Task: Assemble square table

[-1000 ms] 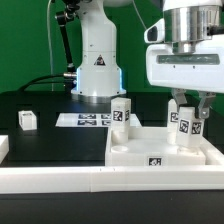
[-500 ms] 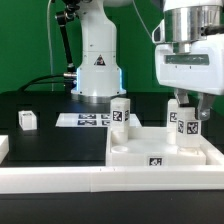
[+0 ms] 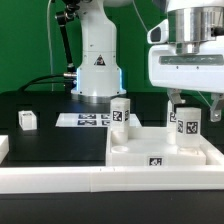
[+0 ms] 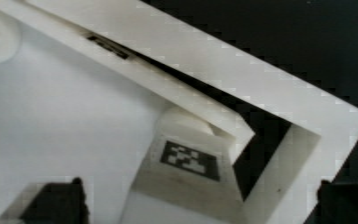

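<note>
Legs [image 3: 121,113]: four | tabletop slab [image 3: 145,143]: one | gripper [image 3: 192,108]: wide open, holding nothing

Spotting the marker board [image 3: 85,119] lying flat at middle left on the black table [image 3: 50,105]. Running along the bottom edge, the long white border rail [image 3: 50,180]. Up top, green backdrop [image 3: 30,40].

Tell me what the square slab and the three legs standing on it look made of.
Slab: probably hard white plastic, matte; opaque, even colour, crisp raised rim. Three legs: seemingly the same matte white plastic, sharp-edged blocks; their black-and-white tags look like printed stickers.
</note>
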Robot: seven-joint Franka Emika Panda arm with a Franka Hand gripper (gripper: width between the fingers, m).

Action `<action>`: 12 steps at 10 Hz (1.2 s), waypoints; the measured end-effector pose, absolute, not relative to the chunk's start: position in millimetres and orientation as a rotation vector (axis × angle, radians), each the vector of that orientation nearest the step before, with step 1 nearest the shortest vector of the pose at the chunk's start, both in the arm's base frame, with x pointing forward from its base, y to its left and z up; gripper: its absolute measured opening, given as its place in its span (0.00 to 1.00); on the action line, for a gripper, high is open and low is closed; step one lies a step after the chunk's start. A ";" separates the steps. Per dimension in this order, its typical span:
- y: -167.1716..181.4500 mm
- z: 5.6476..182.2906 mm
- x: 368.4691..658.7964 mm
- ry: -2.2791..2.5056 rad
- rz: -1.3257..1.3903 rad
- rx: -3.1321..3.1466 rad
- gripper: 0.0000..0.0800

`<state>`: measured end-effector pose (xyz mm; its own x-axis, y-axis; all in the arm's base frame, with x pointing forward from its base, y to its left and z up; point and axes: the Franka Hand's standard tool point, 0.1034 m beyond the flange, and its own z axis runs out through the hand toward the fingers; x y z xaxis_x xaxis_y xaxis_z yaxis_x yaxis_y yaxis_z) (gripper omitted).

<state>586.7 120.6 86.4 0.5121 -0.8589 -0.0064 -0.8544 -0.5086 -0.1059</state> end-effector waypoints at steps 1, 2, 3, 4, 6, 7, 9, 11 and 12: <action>120.3 86.3 586.8 1.407 -0.077 -2.703 0.81; 119.7 85.9 586.6 1.319 -0.083 -2.753 0.81; 117.7 84.9 586.0 1.145 -0.099 -2.853 0.81; 116.6 85.0 586.8 1.006 -0.121 -2.919 0.81; 113.8 82.5 586.8 0.773 -0.175 -3.005 0.81; 112.9 82.0 586.6 0.642 -0.184 -3.049 0.81; 111.1 82.1 587.0 0.409 -0.190 -3.105 0.81; 109.7 82.0 587.1 0.185 -0.191 -3.139 0.81; 109.6 82.4 587.3 0.084 -0.190 -3.151 0.81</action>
